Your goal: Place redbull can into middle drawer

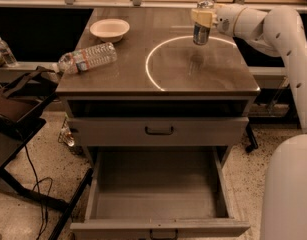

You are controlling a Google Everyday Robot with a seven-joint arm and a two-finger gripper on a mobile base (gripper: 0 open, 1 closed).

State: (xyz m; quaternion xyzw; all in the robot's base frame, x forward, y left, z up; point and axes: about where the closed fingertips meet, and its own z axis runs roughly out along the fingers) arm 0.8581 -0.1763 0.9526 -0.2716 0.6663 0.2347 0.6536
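The redbull can point(200, 33), silver and blue, hangs upright just above the back right of the cabinet top, inside a white ring marked on the surface. My gripper point(202, 17) reaches in from the right and is shut on the can's upper part. The white arm point(273, 29) runs off to the right. The middle drawer point(158, 186) is pulled open at the bottom of the cabinet, its grey tray interior bare, its dark handle point(163, 234) at the front edge.
A clear water bottle point(88, 58) lies on its side at the top's left edge. A white bowl point(109, 29) sits at the back left. The upper drawer point(159, 130) is closed. A black stand point(15, 109) and cables are at left.
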